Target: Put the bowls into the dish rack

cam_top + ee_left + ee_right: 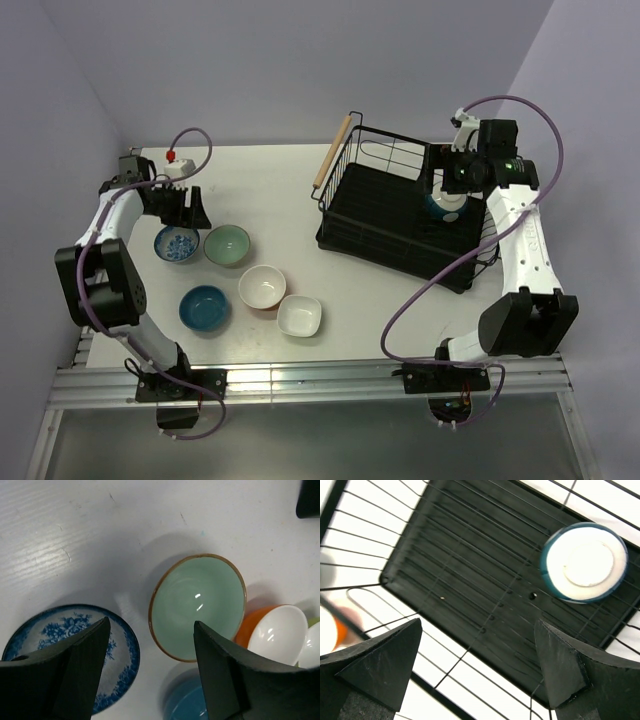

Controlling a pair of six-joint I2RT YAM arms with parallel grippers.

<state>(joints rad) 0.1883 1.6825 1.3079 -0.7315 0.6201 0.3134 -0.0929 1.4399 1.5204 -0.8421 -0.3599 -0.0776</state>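
Note:
Five bowls sit on the table at the left: blue-and-white patterned (177, 244), mint green (227, 245), blue (204, 307), white with orange outside (262, 287), squarish white (299, 316). My left gripper (186, 208) is open and empty above the gap between the patterned bowl (70, 645) and the mint bowl (197, 605). The black wire dish rack (385, 205) stands at the right. One bowl (446, 207) lies upside down in it, white underside with a teal rim (583, 562). My right gripper (446, 183) is open and empty above the rack base (470, 565).
The rack's light wooden handle (333, 150) is at its far left end. A small white and red part (176, 165) sits on my left arm. The blue bowl (187, 705) and orange-sided bowl (277, 632) lie close beside the mint one.

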